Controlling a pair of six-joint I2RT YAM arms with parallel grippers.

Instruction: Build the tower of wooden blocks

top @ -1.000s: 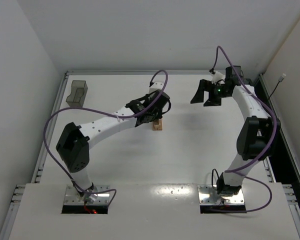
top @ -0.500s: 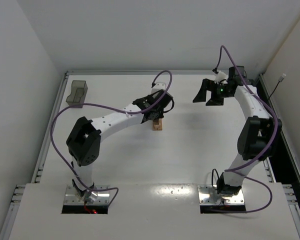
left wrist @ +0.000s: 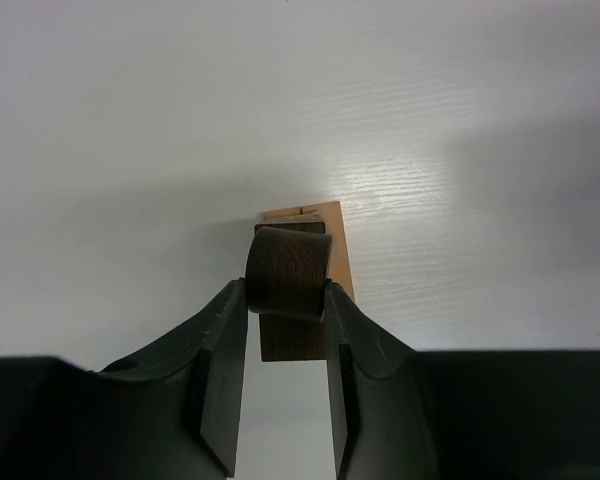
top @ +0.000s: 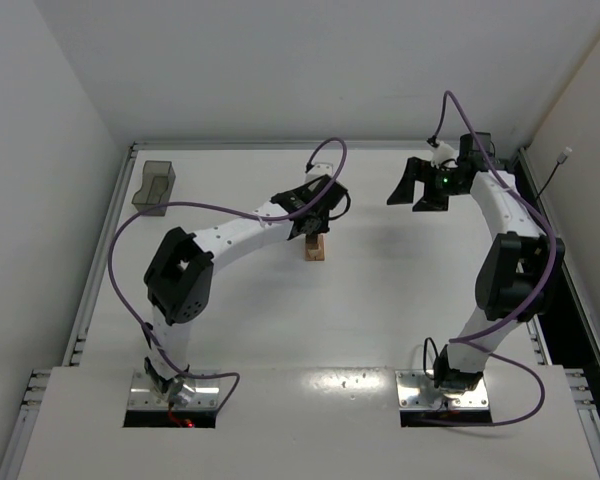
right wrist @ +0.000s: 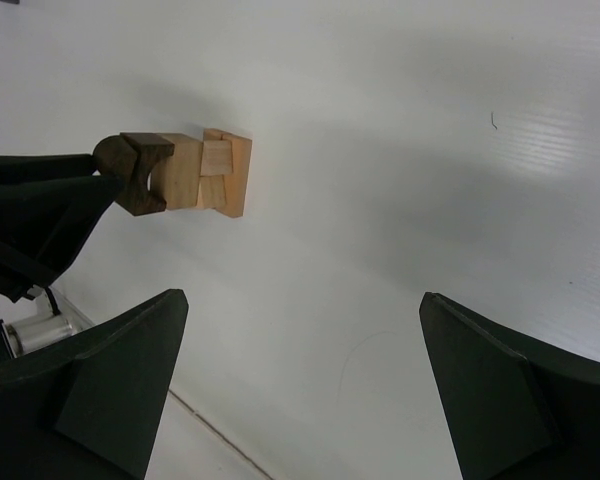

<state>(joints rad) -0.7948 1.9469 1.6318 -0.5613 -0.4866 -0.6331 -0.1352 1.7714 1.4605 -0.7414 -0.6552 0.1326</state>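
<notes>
1. White walls close in the white table (top: 380,300) on its left, far and right sides. A translucent grey bin (top: 154,186) sits in the far left corner.
2. The left gripper (left wrist: 286,295) is clamped narrowly on a dark brown rounded block (left wrist: 288,272), right at the top of the wood block tower (top: 315,249). The tower stands near the table's middle, slightly towards the far edge.
3. The right gripper (top: 423,187) hangs near the far right corner, jaws spread wide, holding nothing.

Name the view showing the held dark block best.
Left wrist: dark block is central, gripped in the left end effector. Right wrist shows it small, side-on. Top external: the left arm hides it.
</notes>
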